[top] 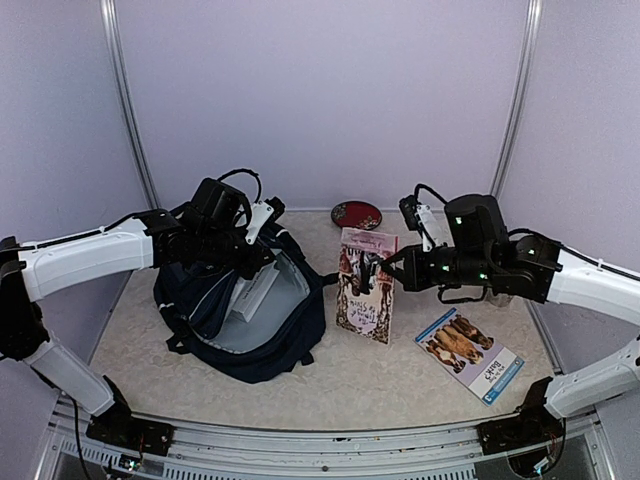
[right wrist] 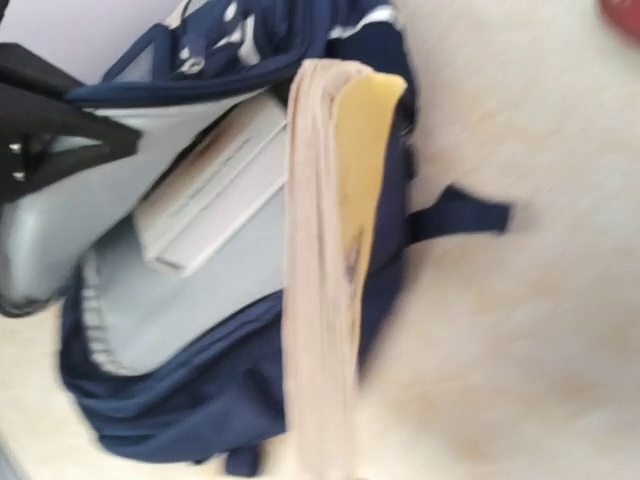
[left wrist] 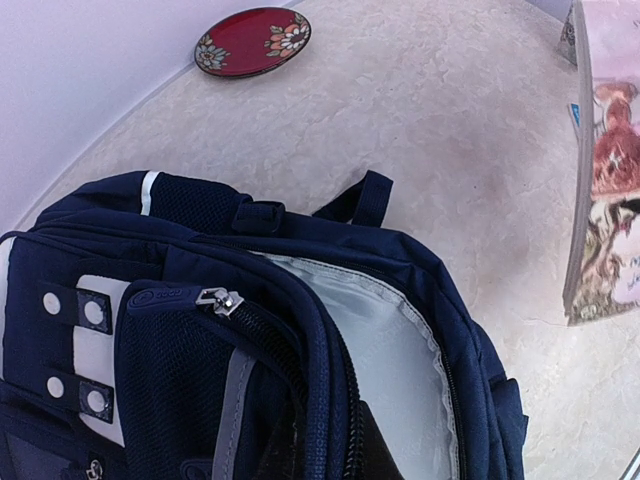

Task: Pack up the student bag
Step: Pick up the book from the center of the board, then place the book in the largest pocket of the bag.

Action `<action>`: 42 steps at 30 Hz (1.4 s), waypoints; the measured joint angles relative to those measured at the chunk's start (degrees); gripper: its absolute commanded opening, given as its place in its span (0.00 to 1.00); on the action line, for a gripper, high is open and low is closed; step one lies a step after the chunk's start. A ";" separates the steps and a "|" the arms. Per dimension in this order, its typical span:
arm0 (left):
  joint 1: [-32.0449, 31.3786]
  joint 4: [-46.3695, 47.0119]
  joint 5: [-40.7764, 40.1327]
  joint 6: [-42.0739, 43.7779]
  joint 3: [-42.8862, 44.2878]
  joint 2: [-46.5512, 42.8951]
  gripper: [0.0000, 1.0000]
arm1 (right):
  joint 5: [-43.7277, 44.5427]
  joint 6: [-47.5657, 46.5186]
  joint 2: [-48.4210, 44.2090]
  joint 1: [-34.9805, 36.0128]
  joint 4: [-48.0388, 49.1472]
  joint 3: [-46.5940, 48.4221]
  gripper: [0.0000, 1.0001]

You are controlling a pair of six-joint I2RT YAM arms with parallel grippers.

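Observation:
The navy student bag (top: 215,310) lies open at the left of the table, its light grey lining (top: 285,290) showing. A white book (top: 255,290) lies inside it. My left gripper (top: 240,250) is shut on the bag's upper zipper edge and holds the opening up; in the left wrist view the dark fingers (left wrist: 375,455) pinch that edge (left wrist: 330,380). My right gripper (top: 392,270) is shut on a pink illustrated book (top: 365,285) and holds it upright just right of the bag. In the right wrist view the book (right wrist: 320,300) is edge-on in front of the bag (right wrist: 200,390).
A blue book with a food picture (top: 468,353) lies flat at the right front. A red flowered plate (top: 356,214) sits by the back wall, also in the left wrist view (left wrist: 252,42). Light walls close in the table on three sides.

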 measured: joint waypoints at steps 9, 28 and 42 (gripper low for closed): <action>0.00 0.00 0.02 0.26 0.00 -0.11 0.00 | -9.81 -12.79 6.36 -0.74 -2.97 5.27 0.00; 0.68 0.02 2.62 0.94 -1.09 -5.22 0.00 | -48.15 -1.05 44.35 -4.90 1.22 30.08 0.00; 1.64 0.04 3.67 0.90 -1.09 -5.27 0.00 | -42.18 -3.32 62.34 -6.34 -9.38 50.99 0.13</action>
